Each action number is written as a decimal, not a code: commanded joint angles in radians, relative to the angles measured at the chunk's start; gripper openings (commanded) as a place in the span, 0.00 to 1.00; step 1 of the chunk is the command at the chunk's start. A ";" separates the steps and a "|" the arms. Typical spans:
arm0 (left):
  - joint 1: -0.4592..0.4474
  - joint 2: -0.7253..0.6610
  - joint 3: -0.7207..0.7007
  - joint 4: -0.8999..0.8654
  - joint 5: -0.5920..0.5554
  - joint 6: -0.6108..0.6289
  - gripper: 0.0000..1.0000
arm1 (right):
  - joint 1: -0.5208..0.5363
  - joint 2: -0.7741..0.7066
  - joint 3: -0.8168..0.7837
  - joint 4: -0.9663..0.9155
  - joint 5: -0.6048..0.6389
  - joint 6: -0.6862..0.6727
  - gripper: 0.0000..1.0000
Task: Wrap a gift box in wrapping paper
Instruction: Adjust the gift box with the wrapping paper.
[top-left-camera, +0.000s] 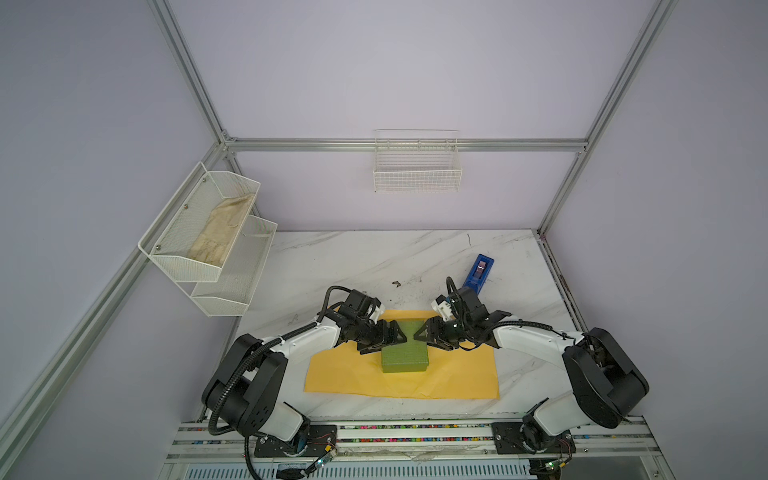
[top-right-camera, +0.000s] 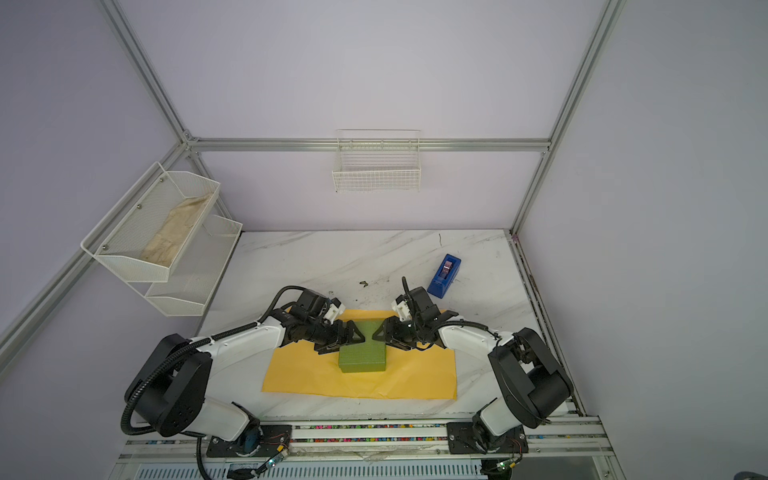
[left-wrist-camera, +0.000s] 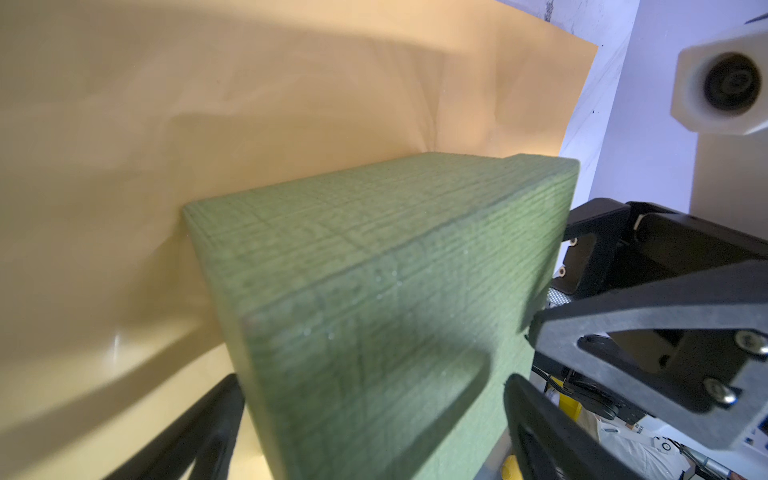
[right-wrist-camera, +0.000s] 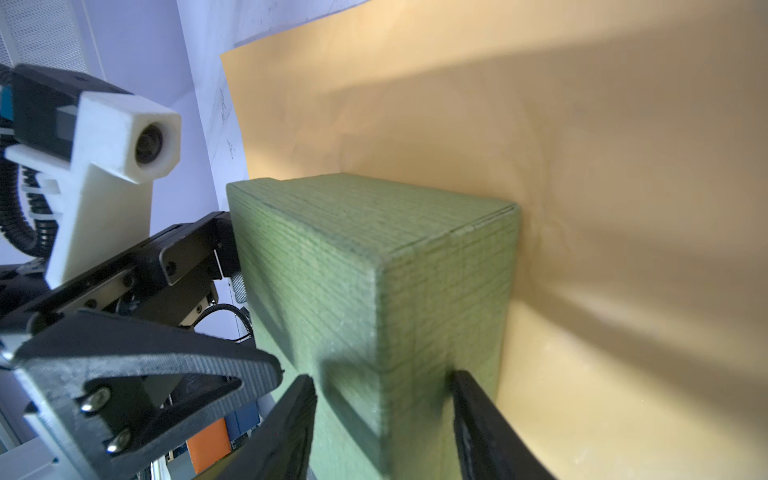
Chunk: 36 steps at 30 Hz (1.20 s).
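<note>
Little of the wrapping is done: the gift box (top-left-camera: 405, 353) sits on the middle of the wrapping paper (top-left-camera: 457, 374), which lies flat on the desk (top-left-camera: 374, 257), unfolded and untaped. Every fold and the taping remain, and the blue tape dispenser (top-left-camera: 478, 272) stands apart at far right. The left fingers (left-wrist-camera: 203, 432) are spread wide astride the box's far left corner. The right fingers (right-wrist-camera: 291, 428) stand narrower about its far right corner; whether they grip it I cannot tell. The wall rack (top-left-camera: 232, 183) on the left holds a beige cloth (top-left-camera: 222, 230) in its upper tier, while the lower tier (top-left-camera: 232, 291) looks empty, as does the wire basket (top-left-camera: 417, 178) on the far wall.
</note>
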<state>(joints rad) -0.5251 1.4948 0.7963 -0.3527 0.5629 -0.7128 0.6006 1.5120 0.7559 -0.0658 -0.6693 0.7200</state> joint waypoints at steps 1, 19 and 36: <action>-0.004 0.018 0.126 0.035 0.054 0.043 0.96 | 0.021 -0.005 0.028 0.000 -0.012 -0.010 0.55; 0.019 -0.057 0.214 -0.219 -0.149 0.159 0.95 | -0.003 -0.116 0.086 -0.178 0.163 -0.063 0.63; -0.151 -0.022 0.340 -0.222 -0.091 0.075 0.53 | -0.666 -0.326 -0.067 -0.357 0.220 -0.242 0.65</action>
<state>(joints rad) -0.6514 1.4441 1.0588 -0.5991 0.4515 -0.6121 0.0040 1.1927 0.7246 -0.3573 -0.4866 0.5289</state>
